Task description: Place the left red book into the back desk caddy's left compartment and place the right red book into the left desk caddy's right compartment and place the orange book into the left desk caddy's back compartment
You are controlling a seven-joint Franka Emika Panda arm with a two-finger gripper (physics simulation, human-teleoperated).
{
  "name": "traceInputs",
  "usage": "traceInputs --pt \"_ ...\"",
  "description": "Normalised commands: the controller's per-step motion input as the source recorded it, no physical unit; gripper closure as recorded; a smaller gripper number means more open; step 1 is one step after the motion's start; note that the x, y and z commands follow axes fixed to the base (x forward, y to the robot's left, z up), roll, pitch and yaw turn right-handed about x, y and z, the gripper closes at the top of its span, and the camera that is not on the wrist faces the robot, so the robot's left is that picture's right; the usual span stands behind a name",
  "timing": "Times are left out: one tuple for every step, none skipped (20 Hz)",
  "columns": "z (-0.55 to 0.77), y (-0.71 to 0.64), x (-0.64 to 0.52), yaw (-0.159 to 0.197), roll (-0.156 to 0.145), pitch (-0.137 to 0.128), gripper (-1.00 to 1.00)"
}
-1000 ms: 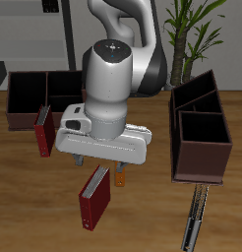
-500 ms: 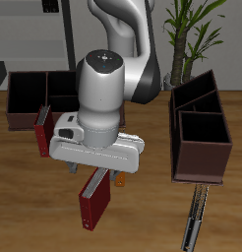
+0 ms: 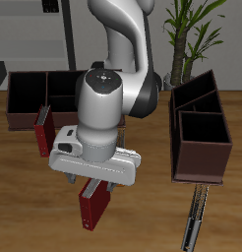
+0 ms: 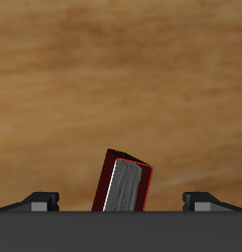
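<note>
Lowered over one of two red books (image 3: 94,200), the gripper (image 3: 93,180) hangs spread, unladen — two caddies (image 3: 201,131).

I can read no text, label, brand, number or sign from either camera. The red book (image 4: 123,184) under my wrist shows a plain cover and page edges, and both desk caddies look unmarked.

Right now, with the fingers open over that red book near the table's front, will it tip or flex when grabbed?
The red book stands upright on a narrow edge, so a nudge could likely topple it. Its hard-looking cover suggests it stays stiff. The open fingers straddle it, so closing should probably pinch it squarely.
</note>
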Motion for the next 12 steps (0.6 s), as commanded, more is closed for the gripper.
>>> traceInputs --pt "-0.26 -0.14 0.11 0.01 -0.036 0.027 -1.0" --pt "-0.2 -0.05 0.04 -0.001 -0.042 0.028 -1.0" --pt "-0.27 -0.05 0.08 -0.024 0.041 0.034 -1.0" --pt "-0.34 -0.13 0.08 0.02 -0.064 0.038 -1.0" --pt "-0.16 0.04 -0.04 -0.041 0.0 0.026 -1.0" --pt "-0.27 0.07 -0.07 -0.027 0.079 0.022 -1.0" --pt "-0.3 0.01 -0.05 0.047 -0.025 0.035 -1.0" --pt "-0.29 -0.01 -0.04 0.013 0.008 0.032 -1.0" --pt "0.0 0.03 -0.02 0.0 0.0 0.0 -1.0" --pt "-0.17 0.09 -0.11 -0.019 0.056 0.024 1.0" --pt "-0.23 -0.38 0.07 -0.142 -0.066 0.057 1.0" --pt "0.02 0.09 -0.05 0.0 0.0 0.0 1.0"
